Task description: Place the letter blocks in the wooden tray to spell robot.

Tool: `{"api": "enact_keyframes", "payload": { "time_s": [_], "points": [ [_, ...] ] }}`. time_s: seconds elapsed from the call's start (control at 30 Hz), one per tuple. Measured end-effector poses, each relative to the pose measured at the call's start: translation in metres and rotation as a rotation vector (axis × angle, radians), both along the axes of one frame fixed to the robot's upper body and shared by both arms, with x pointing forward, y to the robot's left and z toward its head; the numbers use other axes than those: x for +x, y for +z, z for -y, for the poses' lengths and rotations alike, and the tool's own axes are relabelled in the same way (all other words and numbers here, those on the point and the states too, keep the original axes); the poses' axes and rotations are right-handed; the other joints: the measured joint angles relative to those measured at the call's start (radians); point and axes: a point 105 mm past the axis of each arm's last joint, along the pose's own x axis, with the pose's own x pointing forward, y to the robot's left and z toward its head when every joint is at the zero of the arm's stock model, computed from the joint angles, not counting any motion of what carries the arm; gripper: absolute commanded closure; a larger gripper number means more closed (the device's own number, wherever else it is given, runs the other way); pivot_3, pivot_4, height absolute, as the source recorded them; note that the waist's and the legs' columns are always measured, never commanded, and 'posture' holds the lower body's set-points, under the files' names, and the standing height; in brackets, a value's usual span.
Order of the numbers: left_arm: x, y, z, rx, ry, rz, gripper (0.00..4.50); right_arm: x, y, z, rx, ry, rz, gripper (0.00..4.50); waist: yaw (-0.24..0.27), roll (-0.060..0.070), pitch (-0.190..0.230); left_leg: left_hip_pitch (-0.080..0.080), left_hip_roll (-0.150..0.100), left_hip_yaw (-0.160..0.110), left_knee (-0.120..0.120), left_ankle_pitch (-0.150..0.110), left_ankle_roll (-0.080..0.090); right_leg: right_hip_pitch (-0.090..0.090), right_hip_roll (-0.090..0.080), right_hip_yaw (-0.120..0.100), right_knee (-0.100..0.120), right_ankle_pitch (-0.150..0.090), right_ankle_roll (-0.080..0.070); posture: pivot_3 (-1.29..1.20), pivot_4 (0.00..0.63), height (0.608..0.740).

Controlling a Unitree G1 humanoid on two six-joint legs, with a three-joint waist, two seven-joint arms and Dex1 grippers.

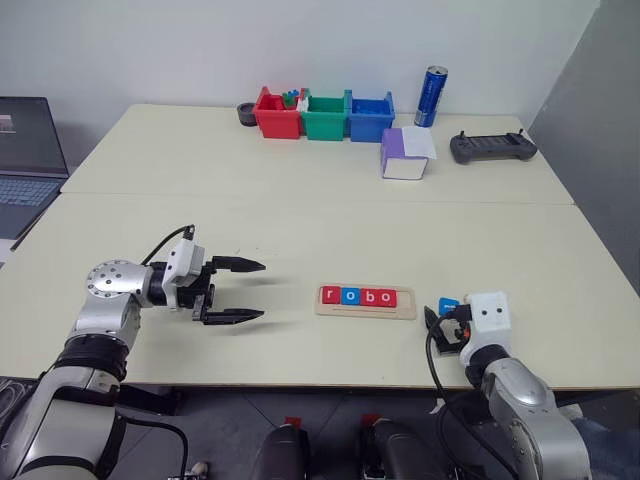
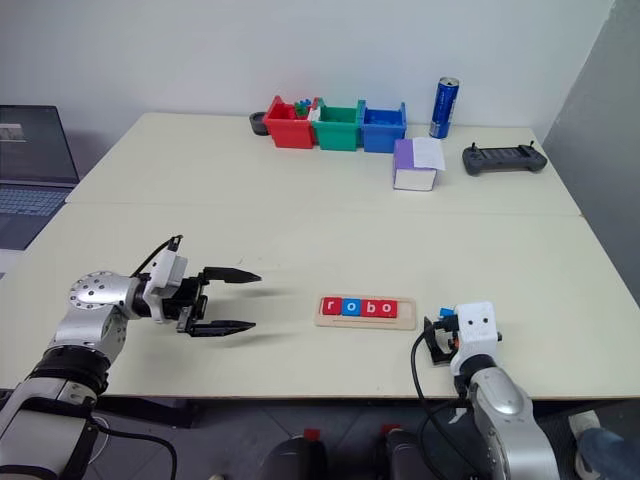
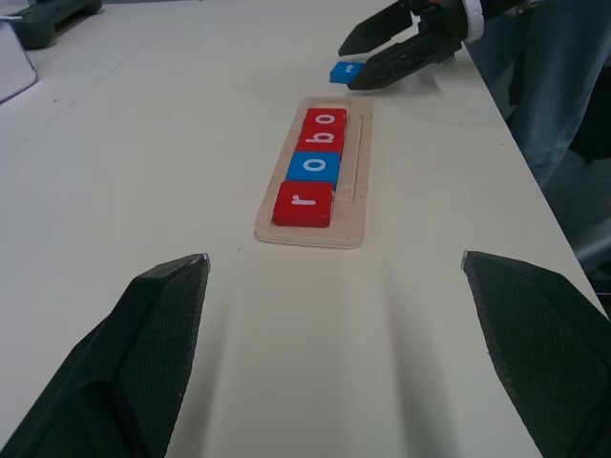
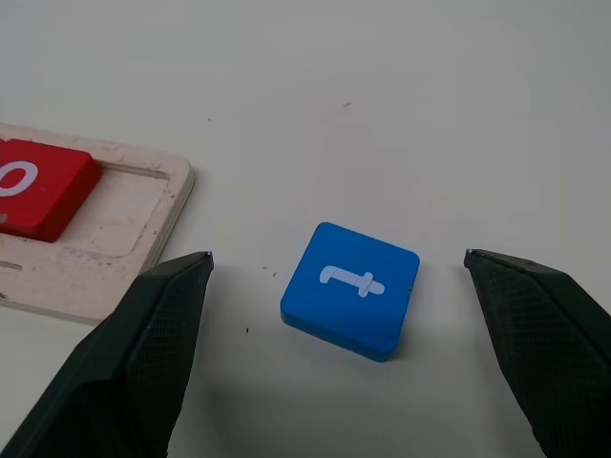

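The wooden tray (image 1: 405,306) lies near the table's front edge, right of centre. It holds letter blocks reading r (image 1: 330,295), o (image 1: 349,296), b (image 1: 368,297), o (image 1: 386,298); the slot at its right end is bare. A blue t block (image 4: 350,289) lies flat on the table just right of the tray (image 4: 124,224). My right gripper (image 4: 336,256) is open and low, with a finger on either side of the t block (image 1: 449,305) and touching nothing. My left gripper (image 1: 262,290) hangs open left of the tray, pointing toward it and holding nothing.
Red (image 1: 276,115), green (image 1: 324,117) and blue (image 1: 370,117) bins stand in a row at the table's far edge. A blue can (image 1: 431,96), a white and purple box (image 1: 405,153) and a black controller (image 1: 492,146) are to their right. A laptop (image 1: 25,160) sits far left.
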Motion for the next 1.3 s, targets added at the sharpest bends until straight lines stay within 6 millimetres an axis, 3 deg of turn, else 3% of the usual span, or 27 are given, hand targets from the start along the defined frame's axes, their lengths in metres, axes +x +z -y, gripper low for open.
{"api": "enact_keyframes", "payload": {
  "time_s": [0.07,0.27,0.37,0.57,0.73,0.93,1.07,1.17,1.3],
  "points": [
    [0.001,0.001,0.0,0.0,-0.001,0.003,0.0,0.004,0.0,0.0,0.003,-0.005,0.003,0.59,0.0,0.0,0.0,0.0,0.0,0.0,0.0,0.0,0.0,0.0,0.0,0.0,0.0,0.0,0.0,0.0,0.15,0.74],
    [0.002,0.004,0.001,0.0,-0.003,0.012,0.0,0.008,-0.001,0.007,0.005,-0.024,0.01,2.59,0.001,-0.001,0.0,0.0,0.0,0.0,0.0,0.0,0.0,0.0,0.0,0.0,0.0,0.0,0.0,0.0,0.15,0.74],
    [0.002,0.004,0.001,0.0,-0.003,0.012,0.0,0.011,-0.001,0.016,0.0,-0.035,0.015,3.03,0.001,-0.001,0.0,0.0,0.0,0.0,0.0,0.0,0.0,0.001,0.0,0.0,0.0,0.0,0.0,0.0,0.15,0.74],
    [0.002,0.003,0.001,0.0,-0.003,0.011,0.0,0.015,0.0,0.034,-0.025,0.056,0.003,3.03,0.002,-0.001,-0.001,0.0,-0.001,0.0,0.0,0.0,0.0,0.001,0.0,0.0,0.0,0.0,0.0,0.0,0.15,0.74],
    [0.002,0.003,0.001,0.001,-0.002,0.011,0.0,0.012,0.004,0.036,-0.076,0.44,-0.024,3.03,0.002,-0.001,0.0,0.001,-0.001,-0.001,0.0,0.0,0.001,0.002,0.001,-0.001,-0.001,0.0,0.0,0.0,0.15,0.74],
    [0.002,0.004,0.0,0.004,-0.002,0.013,0.0,0.027,0.025,0.026,-0.193,0.912,0.0,3.03,-0.004,-0.001,0.0,0.001,0.0,-0.002,0.0,0.0,0.001,0.003,0.003,-0.002,-0.001,0.001,0.001,0.0,0.15,0.74],
    [0.002,0.007,-0.003,0.015,0.003,0.018,0.0,0.022,0.018,0.02,-0.272,1.201,-0.093,3.03,0.002,0.0,0.0,0.001,0.0,-0.002,0.0,0.0,0.001,0.003,0.002,-0.003,-0.002,0.001,0.001,0.0,0.15,0.74],
    [-0.001,0.007,-0.005,0.02,0.003,0.019,0.0,0.019,0.007,0.023,-0.319,1.331,-0.162,3.03,0.003,0.0,0.001,0.001,0.0,-0.001,0.001,0.0,0.001,0.003,0.001,-0.002,-0.002,0.001,0.001,0.0,0.15,0.74],
    [-0.004,0.005,-0.006,0.016,0.005,0.021,0.0,0.025,0.007,0.025,-0.331,1.393,-0.167,3.03,0.003,0.0,0.001,0.002,0.0,-0.001,0.002,0.0,0.0,0.004,0.001,-0.002,-0.001,0.001,0.001,0.0,0.15,0.74]
  ]
}}
